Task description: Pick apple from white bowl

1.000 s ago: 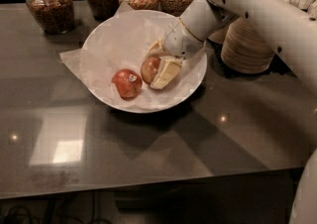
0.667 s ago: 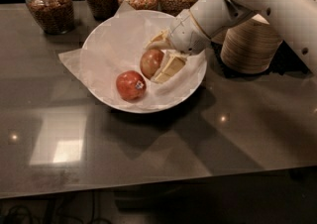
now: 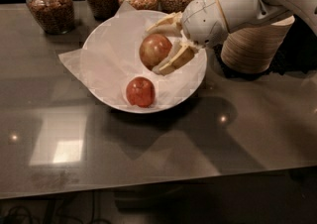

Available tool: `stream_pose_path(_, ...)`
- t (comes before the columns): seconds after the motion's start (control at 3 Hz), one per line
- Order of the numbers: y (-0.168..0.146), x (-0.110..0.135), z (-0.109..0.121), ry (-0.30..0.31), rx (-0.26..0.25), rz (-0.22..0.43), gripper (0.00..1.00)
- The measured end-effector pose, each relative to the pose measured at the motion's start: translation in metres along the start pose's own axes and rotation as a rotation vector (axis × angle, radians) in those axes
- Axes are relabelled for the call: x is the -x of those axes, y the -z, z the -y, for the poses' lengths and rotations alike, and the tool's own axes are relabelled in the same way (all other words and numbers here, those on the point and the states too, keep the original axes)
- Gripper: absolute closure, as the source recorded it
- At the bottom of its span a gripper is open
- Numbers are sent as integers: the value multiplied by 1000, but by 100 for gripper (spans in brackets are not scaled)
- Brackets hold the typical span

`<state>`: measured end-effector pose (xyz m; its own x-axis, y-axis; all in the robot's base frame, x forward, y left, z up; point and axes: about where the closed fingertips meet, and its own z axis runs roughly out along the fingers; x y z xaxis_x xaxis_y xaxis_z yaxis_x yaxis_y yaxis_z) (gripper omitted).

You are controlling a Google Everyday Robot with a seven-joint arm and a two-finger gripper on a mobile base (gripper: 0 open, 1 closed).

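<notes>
Gripper (image 3: 156,49): held over the white bowl (image 3: 101,44), apple (image 3: 154,48) clasped between its fingers. Red apple (image 3: 140,91): laid inside the bowl. Bowl is set near the table's (image 3: 148,163) far edge; jars (image 3: 47,6) are ranged along it; stacked paper bowls (image 3: 255,44) toward the far right corner.

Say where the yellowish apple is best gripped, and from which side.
Across its widest middle, coming from the picture's right, as the pincer over the white bowl does: fingers closed on opposite sides of the yellowish apple. It is round with no handle, so the middle likely holds best. The red apple lies in front of it, leaving the right side free.
</notes>
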<state>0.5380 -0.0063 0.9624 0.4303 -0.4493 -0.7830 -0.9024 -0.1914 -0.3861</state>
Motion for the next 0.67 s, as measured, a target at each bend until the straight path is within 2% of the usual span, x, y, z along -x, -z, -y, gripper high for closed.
stream_pose_path(0.33,18,11,-4,-23,-47,125,100)
stream_pose_path(0.67,18,11,-4,-23,-47,125,100)
